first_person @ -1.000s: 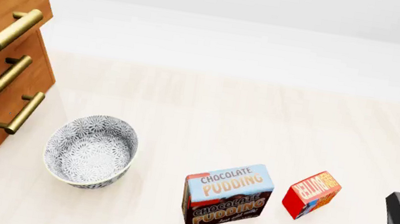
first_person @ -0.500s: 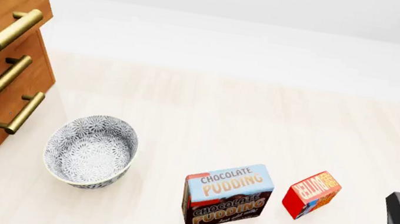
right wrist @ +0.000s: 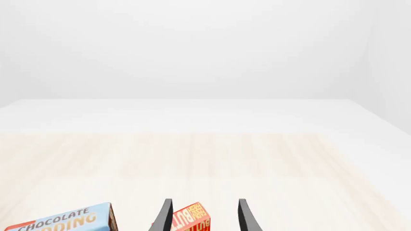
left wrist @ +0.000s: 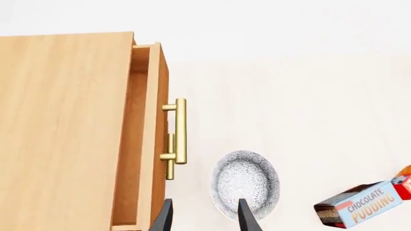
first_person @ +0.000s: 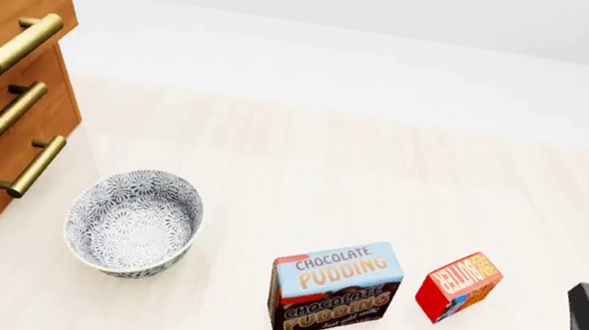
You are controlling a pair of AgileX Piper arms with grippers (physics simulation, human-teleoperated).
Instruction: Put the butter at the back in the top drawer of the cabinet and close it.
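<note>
You can read "CHOCOLATE PUDDING" twice on the pudding box (first_person: pixel 334 289): once on its light-blue top panel and once in larger letters on its brown front. Your left wrist view shows the same words on that box, and your right wrist view shows only "CHOCOLATE". The butter (first_person: pixel 458 286) carries orange-yellow lettering, turned sideways and too small to read surely.

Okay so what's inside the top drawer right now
The top drawer of the cabinet is pulled partly open, but only a narrow strip of bare wooden interior shows. Nothing is visible in it; the rest lies hidden under the cabinet top. The butter sits on the table.
</note>
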